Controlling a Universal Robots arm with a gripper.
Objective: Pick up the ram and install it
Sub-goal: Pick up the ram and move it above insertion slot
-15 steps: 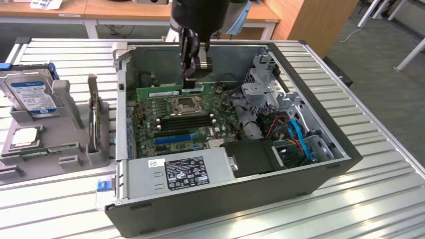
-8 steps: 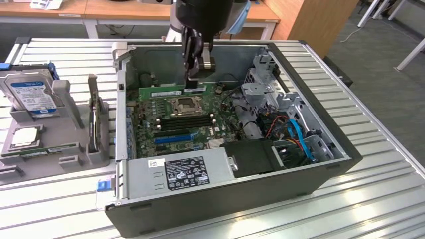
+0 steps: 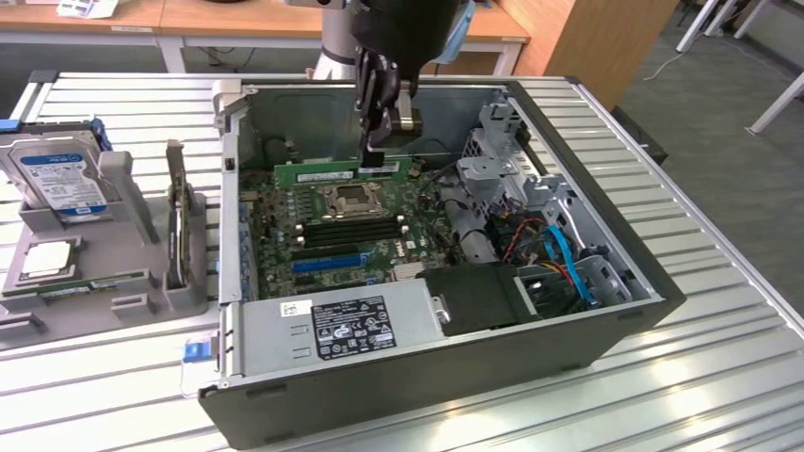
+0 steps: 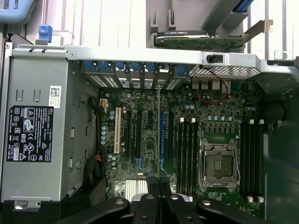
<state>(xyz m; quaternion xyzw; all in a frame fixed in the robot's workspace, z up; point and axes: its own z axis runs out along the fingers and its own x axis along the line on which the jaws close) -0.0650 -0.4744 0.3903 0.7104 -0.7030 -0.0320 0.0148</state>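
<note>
The ram (image 3: 337,172), a narrow green stick with a white label, hangs level inside the open computer case, above the back part of the motherboard (image 3: 339,240). My gripper (image 3: 376,162) is shut on its end toward the exterior view's right. In the wrist view the ram (image 4: 159,135) shows edge-on as a thin line running out from between my fingertips (image 4: 152,183), over the board beside the blue slot (image 4: 162,135). The long black memory slots (image 4: 187,154) lie parallel to it, next to the CPU socket (image 4: 218,164). I cannot tell how high the stick is above the board.
The grey power supply (image 3: 339,325) fills the case's near corner. A drive cage with blue and red cables (image 3: 559,254) stands at the exterior view's right. Outside the case, a hard drive (image 3: 56,174) and a grey parts fixture (image 3: 94,273) sit on the slatted table.
</note>
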